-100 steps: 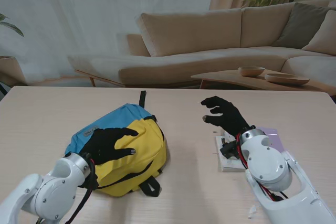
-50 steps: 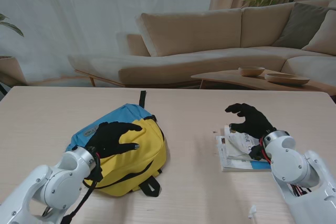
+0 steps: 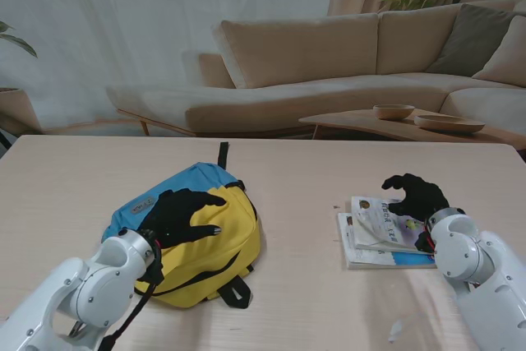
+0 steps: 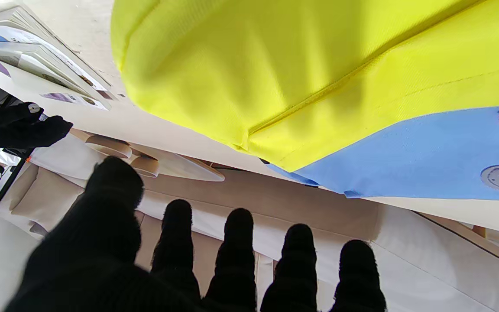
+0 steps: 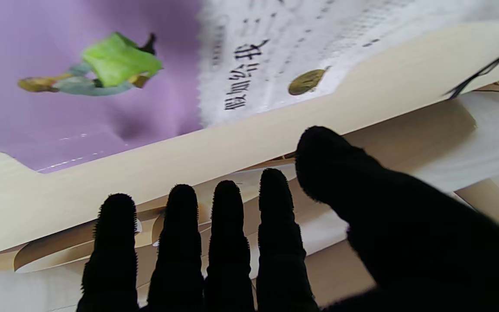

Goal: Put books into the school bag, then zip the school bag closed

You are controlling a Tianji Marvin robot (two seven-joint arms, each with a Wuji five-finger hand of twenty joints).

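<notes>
The yellow and blue school bag (image 3: 220, 246) lies flat on the left half of the table. My left hand (image 3: 185, 213) hovers just over its top with black fingers spread, holding nothing; its wrist view shows the fingers (image 4: 236, 255) apart from the yellow fabric (image 4: 319, 65). On the right lie two stacked books (image 3: 374, 232), the top one with a purple and white cover (image 5: 102, 95). Above their right edge my right hand (image 3: 417, 195) is open, fingers slightly curled, nothing in it. Whether the bag's zip is open I cannot tell.
The bag's black straps (image 3: 235, 290) stick out at its far and near ends. A small white scrap (image 3: 394, 333) lies near the table's front edge by my right arm. Beyond the light wooden table (image 3: 288, 170) stand a beige sofa (image 3: 329, 63) and a low table with bowls (image 3: 394, 111).
My right hand has swung down and further to the right, ending over the books' right side and uncovering them. My left hand has stayed over the bag, shifting only slightly.
</notes>
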